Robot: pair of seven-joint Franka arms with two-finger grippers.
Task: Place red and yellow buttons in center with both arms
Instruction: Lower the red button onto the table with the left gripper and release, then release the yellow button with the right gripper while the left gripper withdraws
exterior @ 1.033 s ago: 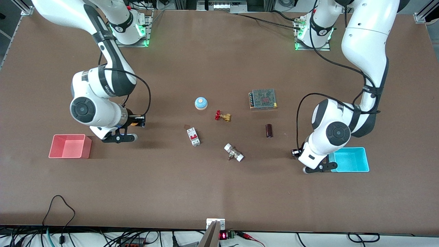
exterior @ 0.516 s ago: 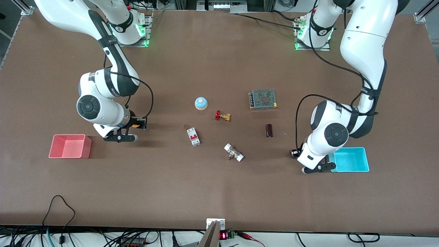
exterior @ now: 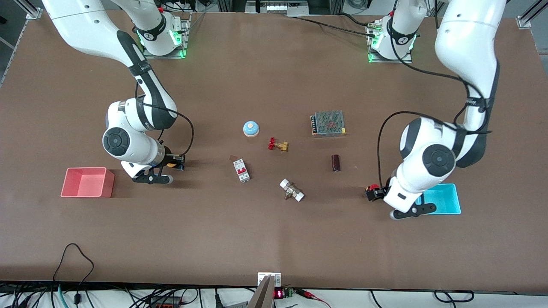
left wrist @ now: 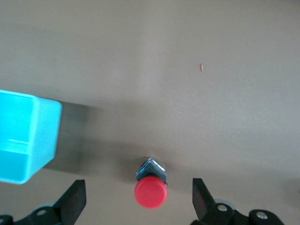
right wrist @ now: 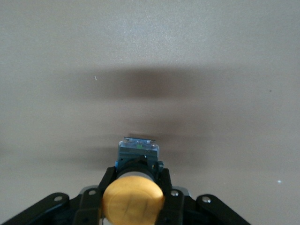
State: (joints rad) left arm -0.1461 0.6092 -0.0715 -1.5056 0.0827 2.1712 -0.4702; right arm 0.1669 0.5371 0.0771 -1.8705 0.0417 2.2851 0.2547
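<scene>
- The left gripper [left wrist: 138, 206] has its jaws spread wide; the red button [left wrist: 150, 191] stands on the brown tabletop [exterior: 274, 239] between them, untouched, beside the cyan bin [left wrist: 26, 138].
- The right gripper [right wrist: 133, 192] pinches the yellow button [right wrist: 133, 200] over the tabletop.

I see a matte brown tabletop [exterior: 274, 239] carrying 2 square plastic bins: a pink one [exterior: 87, 182] toward the right arm's end and a cyan one [exterior: 441, 199] toward the left arm's end. A red-capped push button [left wrist: 150, 191] stands on the bare surface just beside the cyan bin. Mid-table lie a blue-domed round button [exterior: 251, 128], a red-handled brass valve [exterior: 278, 145], a white circuit breaker [exterior: 241, 170], a grey mesh-topped power supply [exterior: 328, 123], a dark brown cylinder [exterior: 336, 162] and a white-ended brass fitting [exterior: 291, 190].
</scene>
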